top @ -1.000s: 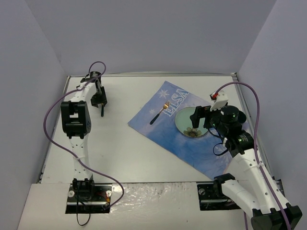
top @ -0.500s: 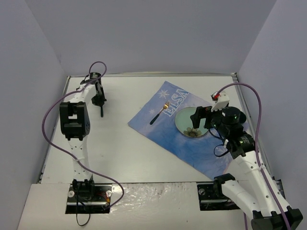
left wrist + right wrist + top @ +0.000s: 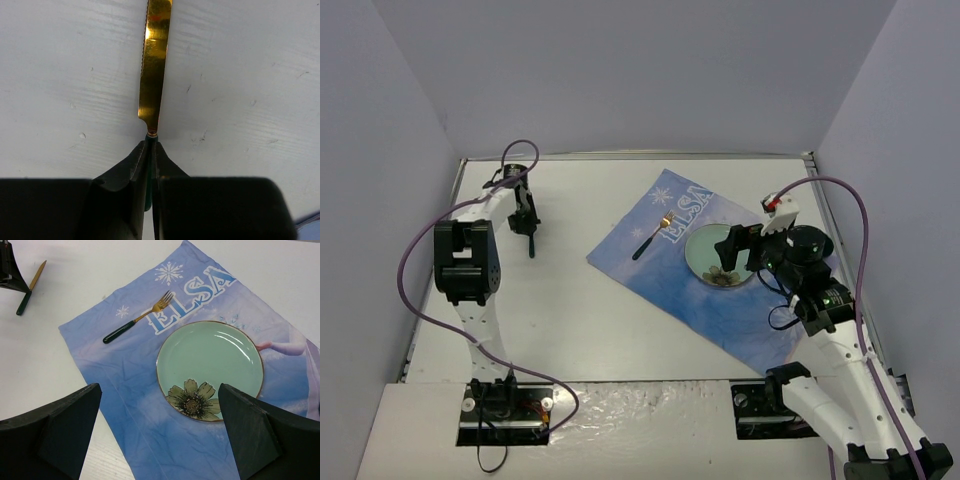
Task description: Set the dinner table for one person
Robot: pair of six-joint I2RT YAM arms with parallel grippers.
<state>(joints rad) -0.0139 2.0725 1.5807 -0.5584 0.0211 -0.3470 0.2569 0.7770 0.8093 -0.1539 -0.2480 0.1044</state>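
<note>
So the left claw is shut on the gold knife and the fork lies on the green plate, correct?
No. The fork lies on the blue placemat beside the plate, not on it, as the right wrist view shows. The left claw is shut on the knife.

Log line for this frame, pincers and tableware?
left pincer: shut on knife handle | right pincer: open over plate | fork, plate: on placemat | knife: off placemat
</note>
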